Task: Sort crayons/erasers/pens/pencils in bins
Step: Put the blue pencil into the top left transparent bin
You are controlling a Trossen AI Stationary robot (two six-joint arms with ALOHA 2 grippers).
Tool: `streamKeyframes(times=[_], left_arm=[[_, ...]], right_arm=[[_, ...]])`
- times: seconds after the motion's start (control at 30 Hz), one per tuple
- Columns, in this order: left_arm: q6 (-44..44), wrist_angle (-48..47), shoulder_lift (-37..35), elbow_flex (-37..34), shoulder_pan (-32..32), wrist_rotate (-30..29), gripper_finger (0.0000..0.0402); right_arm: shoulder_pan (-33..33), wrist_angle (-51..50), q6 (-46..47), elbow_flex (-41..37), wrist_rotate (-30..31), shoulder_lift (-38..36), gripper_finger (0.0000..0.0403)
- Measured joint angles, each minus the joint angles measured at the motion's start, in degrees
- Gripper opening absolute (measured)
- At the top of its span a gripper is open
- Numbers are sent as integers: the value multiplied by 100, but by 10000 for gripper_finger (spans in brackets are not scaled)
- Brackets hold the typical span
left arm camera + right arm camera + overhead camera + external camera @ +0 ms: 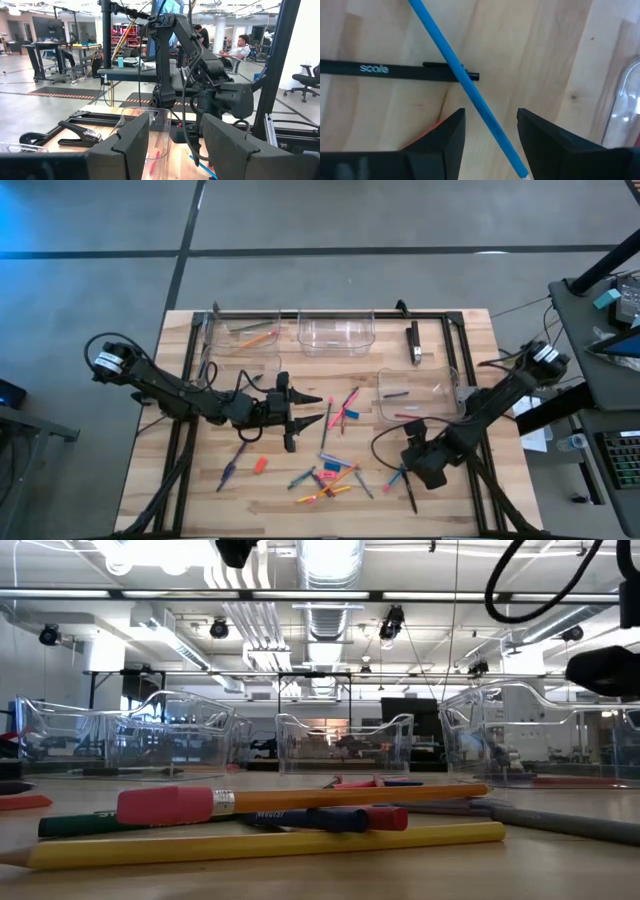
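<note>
Blue pencil (pixel 470 92) is straddled by the right gripper (pixel 490 131), lowered to the table, fingers parted, nothing clamped; a black pen (pixel 390 70) lies under it. Left gripper (pixel 290 418) is held level mid-table, parted and empty. Clear bins (pixel 335 332) are lined along the back; one holds an orange pencil (pixel 258 338).

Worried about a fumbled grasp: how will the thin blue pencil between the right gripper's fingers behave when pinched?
The thin blue pencil looks straight, so probably stiff. Round and slim, it may roll. It rests across a black pen, so it might pivot as the open right gripper closes.
</note>
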Motion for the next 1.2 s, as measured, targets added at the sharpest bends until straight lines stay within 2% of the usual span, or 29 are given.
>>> streamKeyframes(times=[0.17,0.33,0.9,1.2], left_arm=[[-2,0,0,0,0,0,168],[-8,2,0,0,0,2,168],[-11,9,0,2,2,2,168],[-9,4,0,2,2,2,168]], right_arm=[[0,10,-7,-29,-4,140,166],[0,22,-23,-76,-1,207,147],[0,20,-17,-219,-47,217,24],[0,-39,-68,-38,-300,100,22]])
